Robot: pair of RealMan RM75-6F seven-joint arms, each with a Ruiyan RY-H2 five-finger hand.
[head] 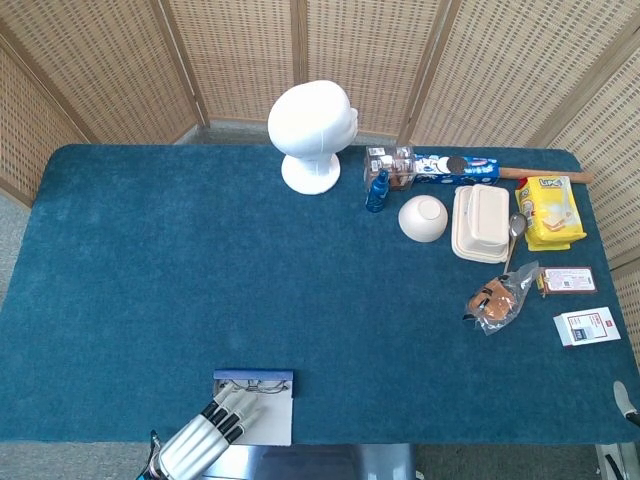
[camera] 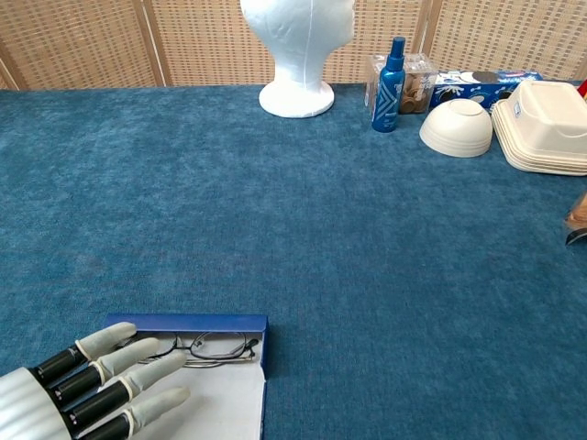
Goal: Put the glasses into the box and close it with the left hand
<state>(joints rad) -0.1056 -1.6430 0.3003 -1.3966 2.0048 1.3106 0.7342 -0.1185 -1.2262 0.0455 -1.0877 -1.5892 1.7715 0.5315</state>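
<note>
Fingers (camera: 138, 371) of the left hand (camera: 87, 396) lie spread, seemingly resting over the thin wire-framed glasses (camera: 206, 348) inside the open blue-edged box (camera: 248, 323).

Matt teal carpet-like cloth tabletop (camera: 303, 229); woven wicker screen panels (head: 240, 50). Thin metal-wire glasses (camera: 206, 348) in blue box (camera: 188, 323), white matt lining. White plastic left hand (camera: 87, 390), black bands.

I see the blue table (head: 150, 260) carrying an open box (head: 255, 410) at bottom, a foam head (head: 312, 130) and snacks (head: 548, 210) at upper right.
</note>
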